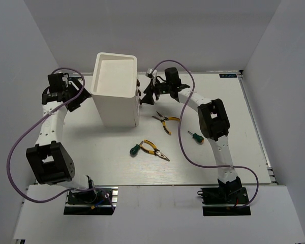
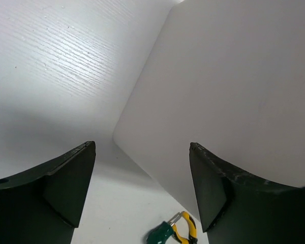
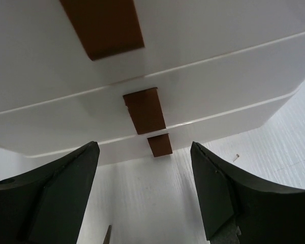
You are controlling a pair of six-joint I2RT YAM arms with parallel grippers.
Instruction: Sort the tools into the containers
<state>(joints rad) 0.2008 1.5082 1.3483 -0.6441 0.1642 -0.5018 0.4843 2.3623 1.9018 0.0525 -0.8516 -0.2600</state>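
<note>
White tabletop, boxed in by pale panels, with two arms bolted at its near edge. Closest to the bases, in front of the tall drawer unit, yellow-handled pliers lie just beside a stubby green-handled screwdriver. To the right of the unit's front, a second green-handled screwdriver rests apart from the others, and a second pair of pliers lies a little farther back, near the unit's right corner. At the unit's left wall, the left gripper hangs released, fingers spread and empty (its camera catches the first screwdriver and pliers low in frame). On the unit's right side, the right gripper is likewise spread wide and holds nothing, facing the stacked white drawers and their brown knobs.
</note>
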